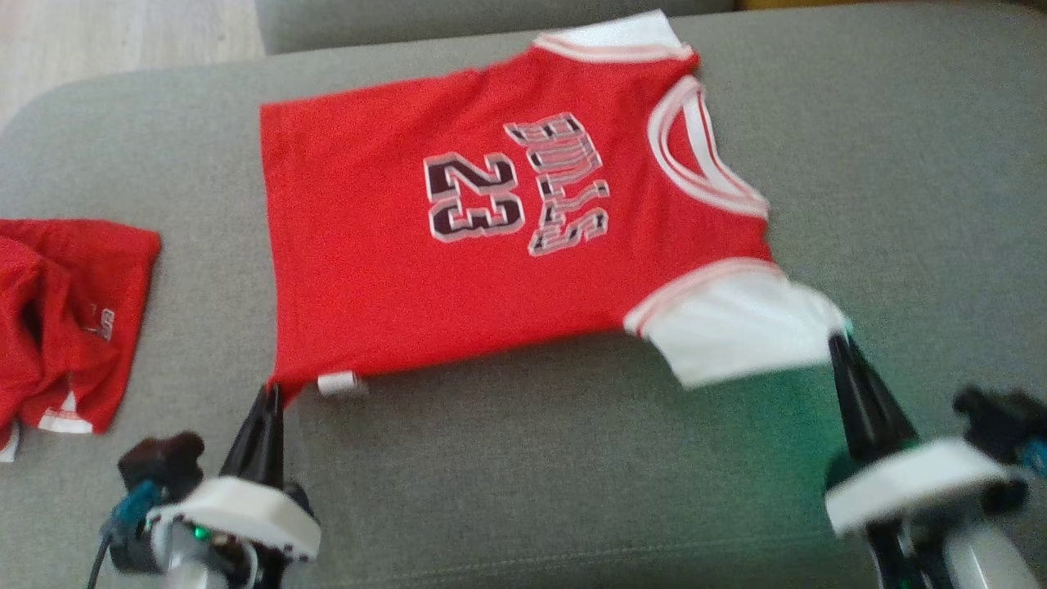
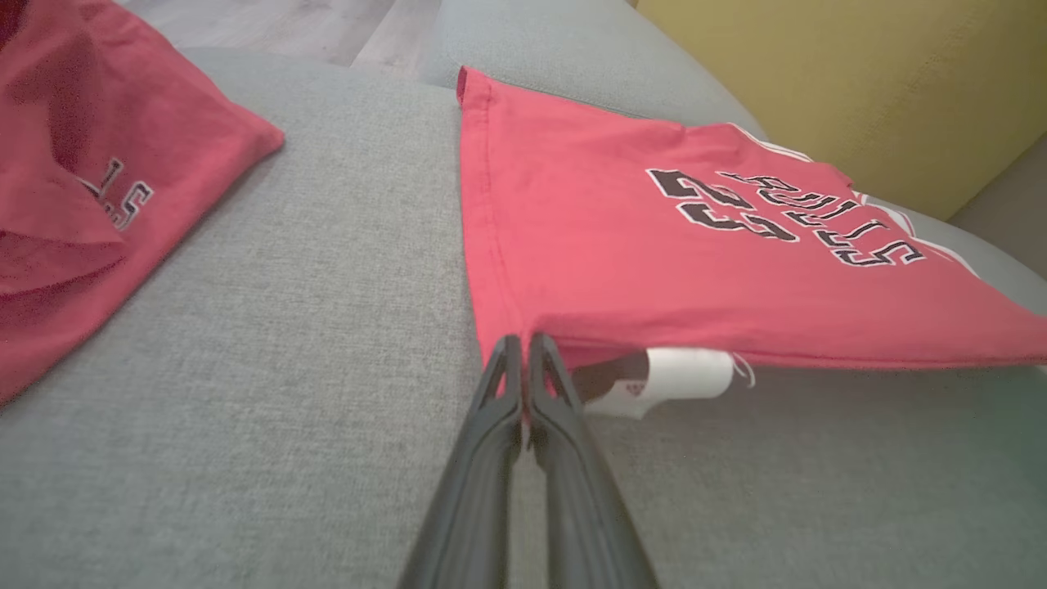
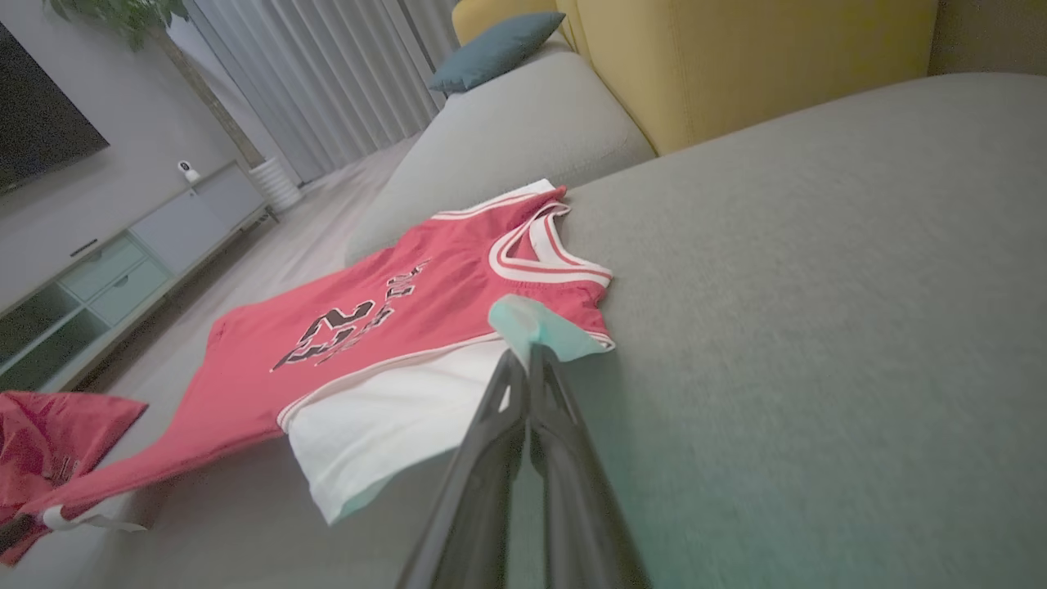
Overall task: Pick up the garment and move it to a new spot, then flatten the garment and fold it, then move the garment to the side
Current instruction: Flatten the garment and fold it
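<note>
Red jersey (image 1: 458,245): spread print side up on the grey cushion (image 1: 572,474), collar toward the robot's right and hem toward its left. The near edge is lifted, with shadow under it, and the far edge rests on the cushion.
Left gripper (image 1: 268,397): jaws pressed together on the near hem corner, just beside the white label (image 1: 339,383) that hangs below the hem.
Right gripper (image 1: 838,342): jaws closed on the outer corner of the near white sleeve (image 1: 736,327).
Weight and feel: judged light, thin and limp. It sags between the two holds, will likely wrinkle or fold over itself when slack, and should slide easily over the cushion weave. It does not look fragile.
Where to hold: corners and stitched hems, where the doubled cloth gives the narrow fingers something to bite. Both pinches look small, so a sharp tug might pull the cloth free.
Second red garment (image 1: 65,319): crumpled at the robot's left, well apart from the jersey and cut off by the picture's edge.
Hard to tell: whether each pinch has caught one layer or both, and how deep the cloth sits between the fingers. The jersey's underside is hidden. The far sleeve shows only as a white strip. The right gripper is blurred in the head view.
</note>
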